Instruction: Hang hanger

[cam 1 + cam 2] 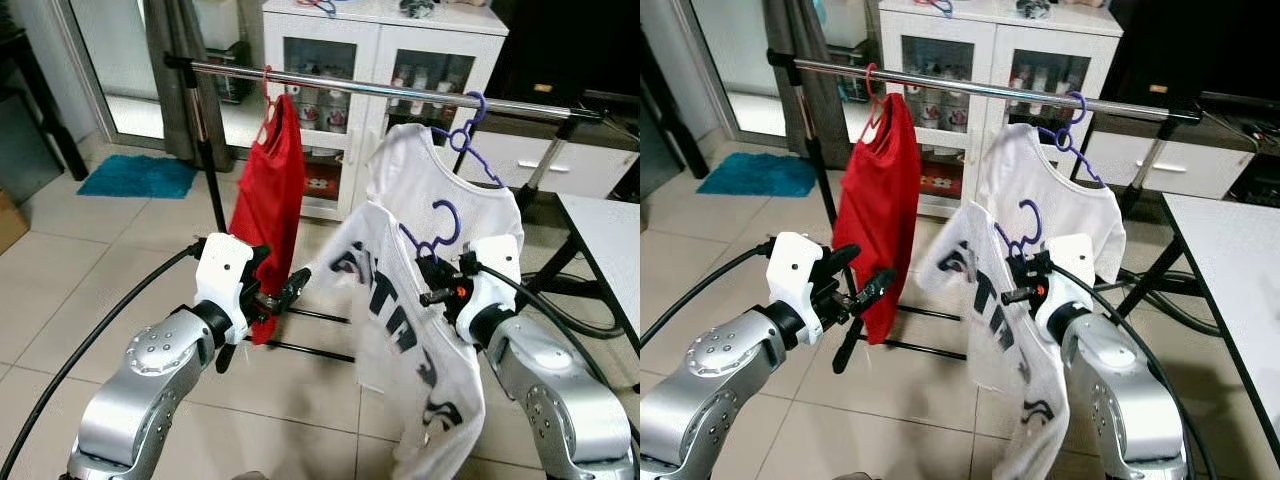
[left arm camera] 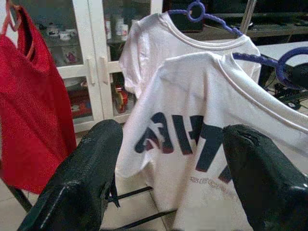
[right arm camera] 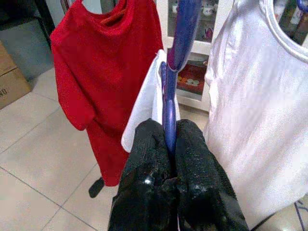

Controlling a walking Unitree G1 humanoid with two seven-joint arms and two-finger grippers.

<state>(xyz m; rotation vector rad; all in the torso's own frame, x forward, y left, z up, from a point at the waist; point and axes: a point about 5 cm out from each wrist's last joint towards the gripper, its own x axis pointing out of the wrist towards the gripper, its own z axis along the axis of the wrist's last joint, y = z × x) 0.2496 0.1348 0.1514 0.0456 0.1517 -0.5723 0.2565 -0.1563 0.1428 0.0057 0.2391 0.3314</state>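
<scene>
Right end effector [image 1: 437, 282]: fingers pressed together on the neck of the purple hanger [image 3: 169, 103], pinching it just below the hook; the right wrist view shows both black pads squeezed flat against the stem.
Purple hanger, location: held up in front of the robot, below the rail and near it, hook not yet over the bar; it carries the printed white shirt [image 1: 400, 330], which drapes down past the right arm.
Left end effector [image 1: 862, 290]: fingers spread wide, holding nothing; it sits beside the red shirt's lower hem, apart from the printed white shirt.
Risk, grip: the pinch is narrow and the shirt hangs off to one side, so the hanger may swivel in the pads and tilt the hook away from the bar.
Risk, crowding: the second white shirt [image 1: 425, 170] on its own purple hanger already hangs right behind; the lifted hook could snag that hanger or fabric.
Risk, left side: the red shirt [image 1: 270, 205] could be brushed by the left arm.
Rail [image 1: 400, 93]: horizontal metal bar, free stretch between the red and white shirts.
Cabinet [image 1: 330, 50]: white, glass doors, behind the rail.
</scene>
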